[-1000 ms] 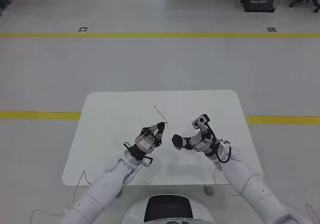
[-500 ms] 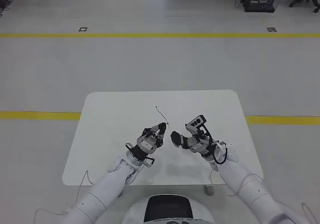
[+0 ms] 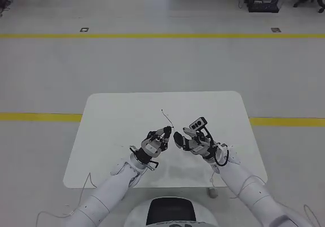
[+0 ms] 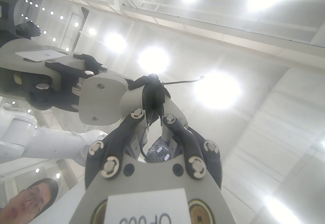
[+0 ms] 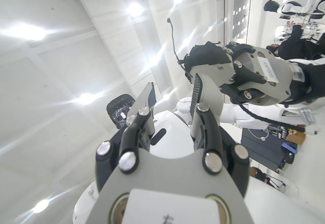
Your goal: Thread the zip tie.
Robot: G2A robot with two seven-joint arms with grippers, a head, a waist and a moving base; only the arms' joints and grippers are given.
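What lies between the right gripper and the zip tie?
Nothing. In the top view, the stretch from the right gripper to the zip tie, held by the left gripper, is bare table.

Not much to read here tbh. The left end effector [image 5: 188, 64] has a white sticker [image 5: 268, 70] on its housing, with a short code in dark letters and digits. In the left wrist view that sticker [image 4: 148, 209] is upside down and cut off. The right end effector [image 5: 172, 83] has a white label [image 5: 170, 211] too, but the print is cropped and unreadable. A small camera sits on the right wrist.
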